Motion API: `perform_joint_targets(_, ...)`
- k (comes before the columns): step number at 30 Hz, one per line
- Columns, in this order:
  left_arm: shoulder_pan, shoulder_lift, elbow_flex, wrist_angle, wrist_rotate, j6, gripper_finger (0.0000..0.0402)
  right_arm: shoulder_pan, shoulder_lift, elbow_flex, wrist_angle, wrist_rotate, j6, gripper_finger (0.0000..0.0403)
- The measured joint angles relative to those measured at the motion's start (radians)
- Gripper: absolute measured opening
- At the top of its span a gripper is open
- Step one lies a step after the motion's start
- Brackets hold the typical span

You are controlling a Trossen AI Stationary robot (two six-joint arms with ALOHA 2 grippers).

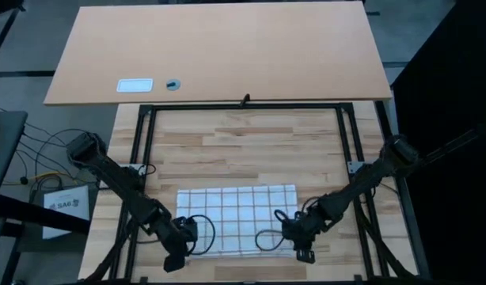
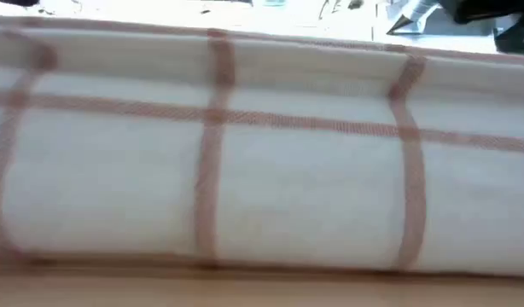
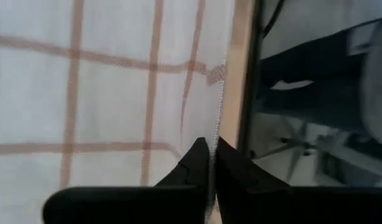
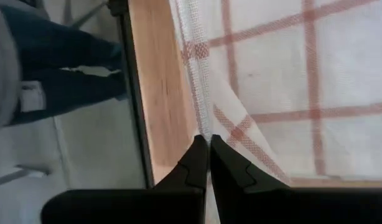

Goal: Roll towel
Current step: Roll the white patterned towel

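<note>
High view, at the near edge of the worktop (image 1: 251,150): the left end effector (image 1: 177,255) and right end effector (image 1: 304,252) each pinch a near corner of the towel (image 1: 237,220) at lower middle, so rolling looks just begun, and next both should lift and curl that edge away together.

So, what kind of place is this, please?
Probably a robotics lab or workshop, not a home. A wooden tabletop sits in a black metal frame holding two arms, loose cables lie on the grey floor, and a plain board table stands behind. The towel looks like test material.
</note>
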Motion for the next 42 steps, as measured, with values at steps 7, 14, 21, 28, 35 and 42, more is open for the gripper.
perform_joint_targets(7,0.056,-0.009,-0.089,0.103,0.061,0.056,0.0000,-0.056,-0.030,-0.106,0.092,-0.062,-0.015,0.0000)
perform_joint_targets(14,0.094,-0.021,-0.158,0.134,0.079,0.086,0.0000,-0.110,-0.056,-0.176,0.163,-0.094,-0.041,0.0000)
perform_joint_targets(21,0.146,-0.020,-0.164,0.128,0.085,0.132,0.0000,-0.168,-0.069,-0.187,0.109,-0.113,-0.112,0.0000)
perform_joint_targets(28,0.174,-0.053,-0.171,0.127,0.088,0.131,0.0000,-0.202,-0.057,-0.188,0.095,-0.148,-0.165,0.0000)
perform_joint_targets(35,0.168,-0.070,-0.171,0.135,0.073,0.114,0.0000,-0.192,-0.042,-0.188,0.096,-0.164,-0.185,0.0000)
perform_joint_targets(42,0.145,-0.069,-0.187,0.148,0.057,0.080,0.0000,-0.184,-0.026,-0.188,0.117,-0.168,-0.190,0.0000)
